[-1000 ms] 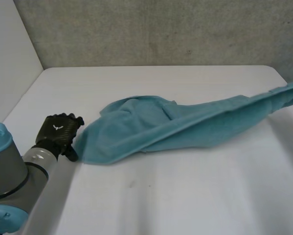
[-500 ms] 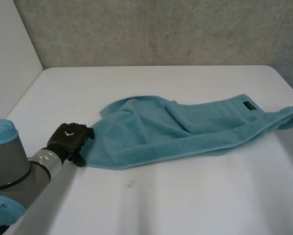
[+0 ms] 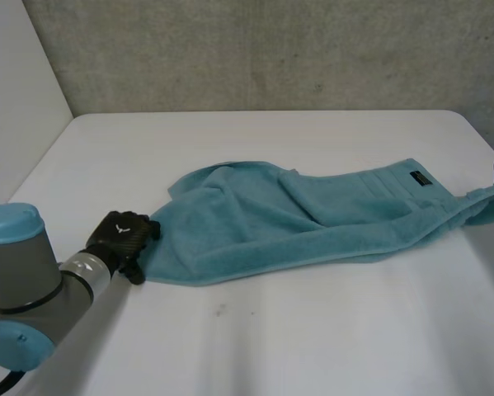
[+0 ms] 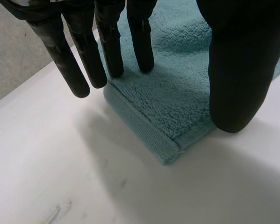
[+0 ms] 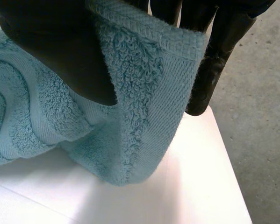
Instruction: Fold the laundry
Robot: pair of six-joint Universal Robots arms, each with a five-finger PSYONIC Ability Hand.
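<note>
**Stretching the towel flat, pre-fold**

The teal towel (image 3: 296,219) is lying rumpled across the white table (image 3: 312,338), running 8 o'clock to 3 o'clock. At 8, the left hand (image 3: 121,238) is resting straight fingers (image 4: 109,46) on the corner, thumb apart, gripping nothing. At 3, the right hand (image 5: 60,56) is pinching the raised corner. Likely next: left pinches its corner, both pull taut.

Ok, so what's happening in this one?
The robot is working on a teal towel on the white table. Its right hand pinches the towel's end near the table's right edge, holding that corner off the surface. Its left hand is at the opposite corner, which lies flat; the straight fingers touch it without gripping. The towel lies stretched between them, rumpled, with no neat fold yet.
</note>
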